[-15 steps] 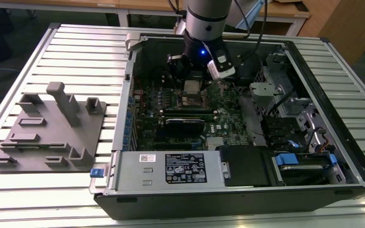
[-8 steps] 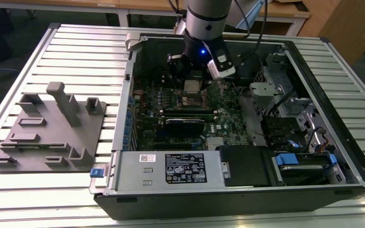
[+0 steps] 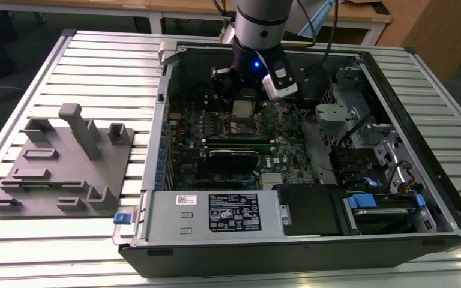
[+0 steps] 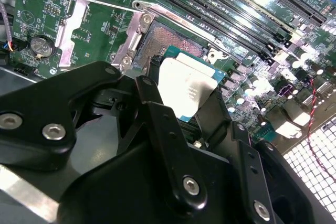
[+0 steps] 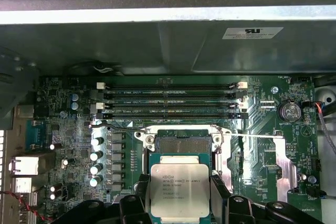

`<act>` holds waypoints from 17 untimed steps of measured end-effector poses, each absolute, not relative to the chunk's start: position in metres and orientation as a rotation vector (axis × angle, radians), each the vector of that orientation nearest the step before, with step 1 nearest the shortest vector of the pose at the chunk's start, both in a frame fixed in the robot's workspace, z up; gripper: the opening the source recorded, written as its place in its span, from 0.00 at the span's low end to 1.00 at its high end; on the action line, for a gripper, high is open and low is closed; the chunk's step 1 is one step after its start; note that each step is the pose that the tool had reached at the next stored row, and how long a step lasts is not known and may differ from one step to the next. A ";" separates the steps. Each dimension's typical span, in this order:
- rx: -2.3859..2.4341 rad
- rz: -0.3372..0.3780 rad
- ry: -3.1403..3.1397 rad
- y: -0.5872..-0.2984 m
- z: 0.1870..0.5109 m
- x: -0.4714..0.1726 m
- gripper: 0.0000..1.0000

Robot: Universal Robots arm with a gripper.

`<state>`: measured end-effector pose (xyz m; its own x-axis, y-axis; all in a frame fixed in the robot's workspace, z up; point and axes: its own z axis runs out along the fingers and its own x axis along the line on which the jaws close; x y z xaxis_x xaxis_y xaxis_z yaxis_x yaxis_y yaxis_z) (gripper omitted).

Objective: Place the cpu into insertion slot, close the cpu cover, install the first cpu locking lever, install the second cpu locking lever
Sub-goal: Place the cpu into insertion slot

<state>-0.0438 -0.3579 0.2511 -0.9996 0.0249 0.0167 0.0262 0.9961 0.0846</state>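
Jaws around one cpu [image 5: 180,190].

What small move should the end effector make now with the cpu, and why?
Probably ease the cpu toward the insertion slot, keeping it square. The end effector grips it short of the slot, which lies empty, with the cpu cover swung open.

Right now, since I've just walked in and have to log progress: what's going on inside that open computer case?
The end effector grips the cpu by its edges and holds it over the motherboard, at the insertion slot. The part of the slot that shows is empty, and the cpu cover is swung open, so the cpu is not yet seated.
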 end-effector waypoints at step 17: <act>-0.171 -0.134 -3.122 -0.358 0.251 -0.044 0.54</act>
